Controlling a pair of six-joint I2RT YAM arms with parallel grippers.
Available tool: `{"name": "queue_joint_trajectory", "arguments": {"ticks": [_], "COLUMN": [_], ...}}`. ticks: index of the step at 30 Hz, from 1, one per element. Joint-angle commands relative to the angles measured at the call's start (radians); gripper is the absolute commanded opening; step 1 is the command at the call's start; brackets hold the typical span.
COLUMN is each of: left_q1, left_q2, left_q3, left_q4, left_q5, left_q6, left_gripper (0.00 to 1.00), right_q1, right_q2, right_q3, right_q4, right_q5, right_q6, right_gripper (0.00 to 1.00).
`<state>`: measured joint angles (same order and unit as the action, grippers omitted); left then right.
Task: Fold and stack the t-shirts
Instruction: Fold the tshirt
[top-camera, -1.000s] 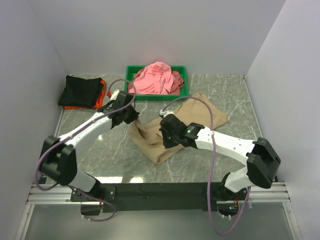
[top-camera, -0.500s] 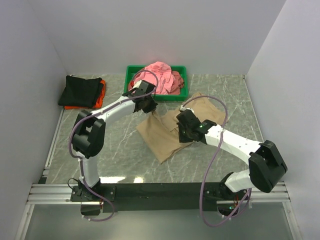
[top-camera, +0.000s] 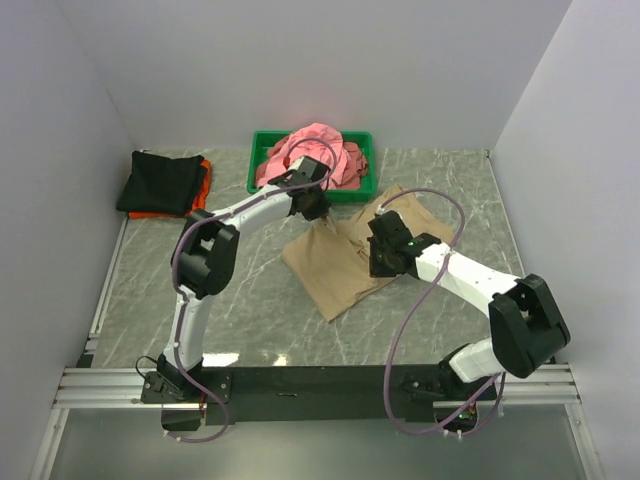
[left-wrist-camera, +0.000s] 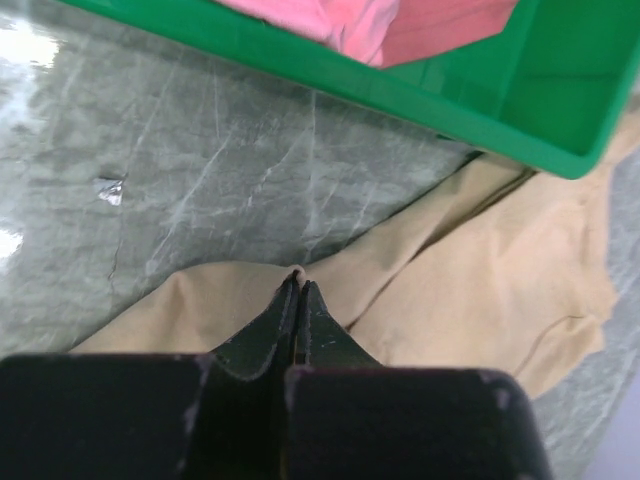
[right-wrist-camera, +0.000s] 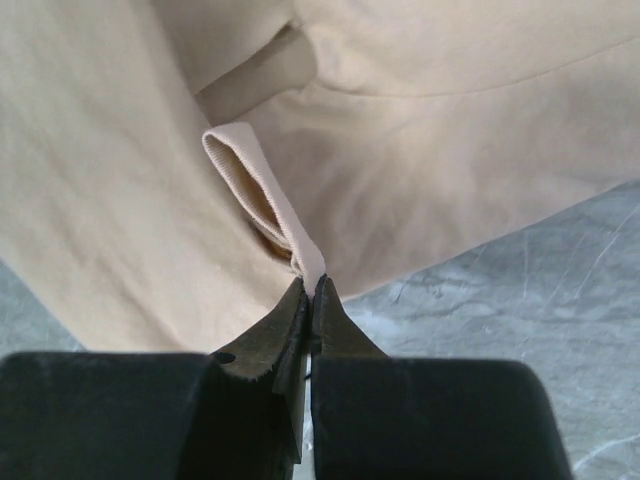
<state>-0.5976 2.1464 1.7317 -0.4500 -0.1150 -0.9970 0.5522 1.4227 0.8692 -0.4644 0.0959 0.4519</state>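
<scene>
A tan t-shirt (top-camera: 345, 265) lies spread and creased on the marble table, right of centre. My left gripper (top-camera: 318, 210) is shut on the shirt's far edge (left-wrist-camera: 200, 300), just in front of the green tray. My right gripper (top-camera: 378, 262) is shut on the shirt's ribbed collar band (right-wrist-camera: 262, 205), which loops up from the cloth. Pink t-shirts (top-camera: 312, 155) are heaped in the tray. A folded black t-shirt (top-camera: 160, 180) rests on an orange one (top-camera: 203, 185) at the far left.
The green plastic tray (top-camera: 262, 150) stands against the back wall, and its front rim (left-wrist-camera: 330, 75) is close ahead of the left fingers. White walls close in the table on the left, back and right. The arms' base rail runs along the near edge.
Both grippers have carried the tan shirt away from the near edge toward the tray. The left arm swung far right and back, and the shirt still lies spread and creased.
</scene>
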Motion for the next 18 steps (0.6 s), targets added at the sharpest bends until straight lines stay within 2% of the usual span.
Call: {"name": "queue_joint_trajectory", "arguments": {"ticks": [1, 2, 4, 5, 8, 9, 10, 13, 18], "left_q1": [-0.008, -0.008, -0.008, -0.008, -0.011, -0.014, -0.016, -0.019, -0.016], "left_q2": [0.032, 0.038, 0.049, 0.052, 0.041, 0.023, 0.009, -0.066, -0.239], "left_q3": [0.083, 0.091, 0.114, 0.121, 0.132, 0.131, 0.124, 0.071, -0.055], "left_q4": [-0.023, -0.023, -0.032, -0.035, -0.036, -0.039, -0.044, -0.049, -0.039], "left_q5": [0.021, 0.023, 0.024, 0.026, 0.037, 0.043, 0.037, 0.000, -0.081], "left_q6": [0.037, 0.041, 0.049, 0.052, 0.078, 0.087, 0.101, 0.115, 0.124], "left_gripper": [0.01, 0.00, 0.03, 0.18, 0.54, 0.82, 0.99, 0.99, 0.99], "right_q1": [-0.032, -0.035, -0.043, -0.046, -0.048, -0.049, -0.049, -0.049, -0.009], "right_q2": [0.022, 0.036, 0.056, 0.062, 0.070, 0.067, 0.061, 0.038, -0.005], "right_q3": [0.016, 0.019, 0.031, 0.037, 0.054, 0.059, 0.060, 0.086, 0.117], "right_q4": [0.036, 0.033, 0.017, 0.009, -0.022, -0.023, -0.032, -0.069, -0.088], "right_q5": [-0.007, -0.001, 0.028, 0.036, 0.067, 0.071, 0.099, 0.155, 0.156], "right_q6": [-0.002, 0.002, 0.017, 0.024, 0.048, 0.057, 0.065, 0.087, 0.054], "right_gripper": [0.00, 0.00, 0.07, 0.08, 0.27, 0.45, 0.50, 0.62, 0.70]}}
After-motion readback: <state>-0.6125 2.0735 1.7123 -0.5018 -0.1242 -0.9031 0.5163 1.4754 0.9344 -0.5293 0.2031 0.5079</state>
